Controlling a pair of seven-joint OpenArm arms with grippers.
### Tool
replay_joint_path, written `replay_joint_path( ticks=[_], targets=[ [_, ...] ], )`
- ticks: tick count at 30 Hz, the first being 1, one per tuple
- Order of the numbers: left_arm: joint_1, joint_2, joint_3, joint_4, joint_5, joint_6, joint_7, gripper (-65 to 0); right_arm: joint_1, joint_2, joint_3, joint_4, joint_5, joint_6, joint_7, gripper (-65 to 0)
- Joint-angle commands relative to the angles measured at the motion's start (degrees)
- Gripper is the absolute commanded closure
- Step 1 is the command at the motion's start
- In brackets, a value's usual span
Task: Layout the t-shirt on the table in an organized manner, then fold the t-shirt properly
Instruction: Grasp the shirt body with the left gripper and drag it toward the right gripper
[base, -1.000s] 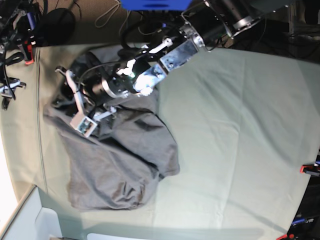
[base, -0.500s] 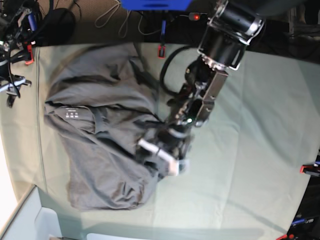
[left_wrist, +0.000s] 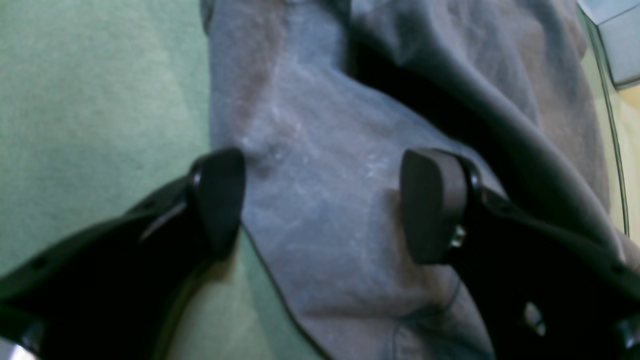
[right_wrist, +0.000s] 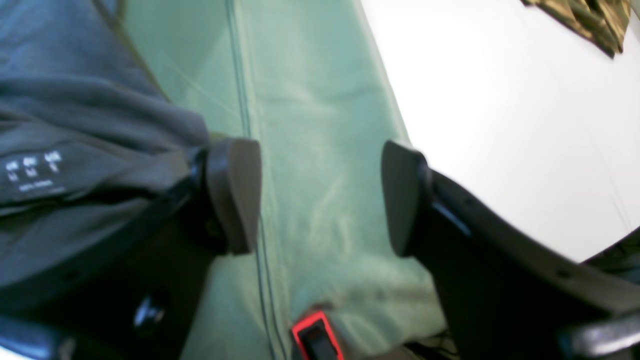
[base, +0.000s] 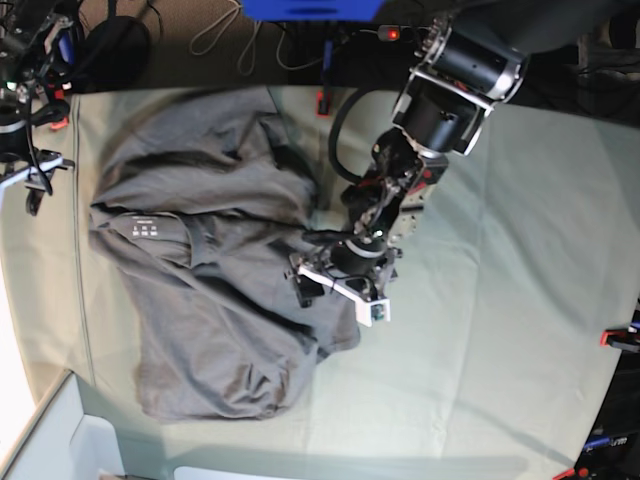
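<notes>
Red clip (right_wrist: 316, 336) near right tool (right_wrist: 320, 197); t-shirt (base: 210, 270) beside.

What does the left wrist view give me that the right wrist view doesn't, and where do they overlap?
Only the left wrist view: the open left tool straddling a rumpled edge of the t-shirt, one fingertip over bare cloth, the other over the shirt.

Only the right wrist view: the open right tool over the table's edge, a red-orange clip below it, and the printed label on the shirt.

Both: dark grey shirt fabric on the pale green table, with nothing between the tips of either tool.
</notes>
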Motion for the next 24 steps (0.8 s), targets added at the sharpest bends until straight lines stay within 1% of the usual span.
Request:
replay_joint_path(
  ticks=[1,3,6,9,13,15,16,18,19,22,24],
  targets=[
    [-0.1,0.3,-0.1,0.6,-0.2,0.1,0.2,-47.0,0.3,0.8,0.2,1.2,0.7,-0.1,1.7,-38.0],
    [0.3,0.2,-0.6,0.6,-0.3,0.1,0.2,-46.8,0.3,0.9,0.2,1.0,0.7,-0.1,1.7,-38.0],
    [2.0,0.2,-4.7,1.1,-1.7,0.1,0.2,-46.8,0.4,0.9,0.2,1.0,0.7,-0.1,1.7,-38.0],
    [2.7,0.2,-6.7,1.8,-1.9,0.1,0.4,-46.8,0.5,0.9,0.2,0.9,0.7,0.1,1.7,-38.0],
    [2.5,0.6,-6.7,1.7,-1.7,0.1,4.4,-46.7,0.6,0.9,0.2,1.0,0.7,3.4,1.7,-38.0],
    [2.0,0.8,-6.5,1.7,-1.6,0.1,4.6,-46.5,0.7,0.9,0.2,1.0,0.7,3.6,1.7,-38.0],
    [1.3,0.8,-5.8,1.6,-1.6,0.1,4.6,-45.5,0.7,0.9,0.2,0.9,0.7,3.6,1.7,-38.0],
    [0.4,1.1,-4.1,0.5,-2.0,0.1,4.6,-40.1,1.5,0.9,0.2,0.8,0.7,3.6,1.7,-38.0],
    [-0.4,1.9,-3.5,-0.8,-2.2,0.1,4.6,-34.9,1.7,0.8,0.2,0.8,0.7,3.6,1.7,-38.0],
    [-3.0,4.3,-3.0,-5.6,-1.7,0.1,4.5,-16.6,1.8,0.7,0.2,0.8,0.7,3.6,1.7,-38.0],
    [-4.3,4.4,-2.9,-7.6,-2.1,0.1,4.5,-2.0,1.7,0.7,0.2,0.8,0.7,3.6,1.7,-38.0]
  ],
)
